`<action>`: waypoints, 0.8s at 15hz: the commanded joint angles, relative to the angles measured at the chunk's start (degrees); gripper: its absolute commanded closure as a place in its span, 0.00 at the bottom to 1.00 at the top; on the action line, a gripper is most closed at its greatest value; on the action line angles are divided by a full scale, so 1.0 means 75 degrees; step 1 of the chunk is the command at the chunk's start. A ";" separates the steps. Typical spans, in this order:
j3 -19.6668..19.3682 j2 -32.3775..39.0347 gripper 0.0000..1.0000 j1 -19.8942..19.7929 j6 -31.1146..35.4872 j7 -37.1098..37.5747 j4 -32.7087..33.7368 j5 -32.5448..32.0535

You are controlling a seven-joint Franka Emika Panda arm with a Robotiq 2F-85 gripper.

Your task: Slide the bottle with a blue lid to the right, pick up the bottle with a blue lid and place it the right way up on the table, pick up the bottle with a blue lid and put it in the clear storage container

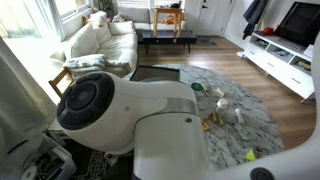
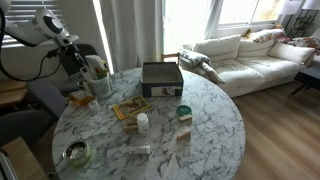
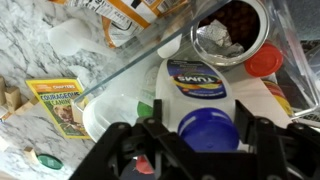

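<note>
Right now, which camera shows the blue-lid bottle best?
Wrist view: the bottle with a blue lid looks big in the gripper. In an exterior view the arm hides it; in an exterior view, near the clear container, it's unclear.

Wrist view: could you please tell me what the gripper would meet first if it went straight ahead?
The bottle with a blue lid: its cap sits between the fingers of the gripper, seemingly gripped. Beyond lies the clear storage container, depth unclear.

A round marble table (image 2: pixel 215 130) carries a clear storage container (image 2: pixel 103 88), a dark box (image 2: pixel 162 78) and a yellow book (image 2: pixel 130 107).
</note>
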 commanded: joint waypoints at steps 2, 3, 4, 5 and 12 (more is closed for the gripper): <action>-0.0109 0.0227 0.58 0.0112 -0.0255 0.0958 0.0284 -0.0015; -0.0114 0.0255 0.58 0.0104 -0.0282 0.1090 0.0310 0.0001; -0.0138 0.0293 0.58 0.0119 -0.0323 0.1262 0.0338 -0.0035; -0.0132 0.0327 0.58 0.0109 -0.0341 0.1354 0.0362 -0.0006; -0.0185 0.0393 0.03 0.0021 -0.0315 0.1793 0.0484 0.0063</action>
